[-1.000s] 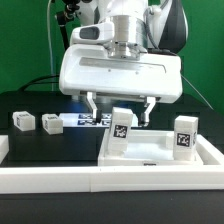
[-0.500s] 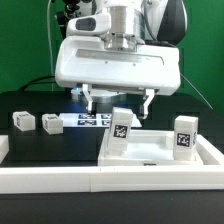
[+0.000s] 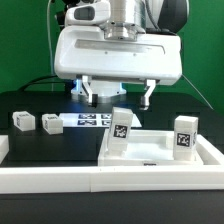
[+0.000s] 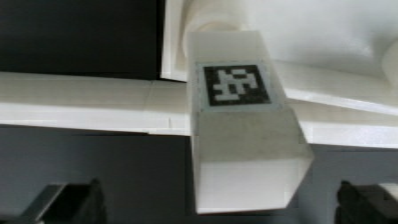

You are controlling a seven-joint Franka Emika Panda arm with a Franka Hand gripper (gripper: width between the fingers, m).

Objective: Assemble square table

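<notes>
The square table's white slab [image 3: 152,152] lies flat on the black table at the exterior view's right. Two white tagged legs stand upright on it, one near its left corner [image 3: 120,128] and one at its right [image 3: 184,135]. My gripper [image 3: 119,96] hangs open a little above the left leg, touching nothing. In the wrist view that tagged leg [image 4: 240,110] points up between my dark fingertips [image 4: 71,200], with a wide gap on each side, and my gripper [image 4: 217,203] holds nothing. The slab [image 4: 80,100] lies behind the leg.
Two loose leg blocks [image 3: 22,120] [image 3: 50,123] sit on the black table at the exterior view's left. The marker board [image 3: 88,120] lies to the right of them. A long low white barrier rail [image 3: 100,180] runs along the front.
My gripper has risen straight up off the left leg, which stays standing on the slab. The jaws have spread a little wider.
</notes>
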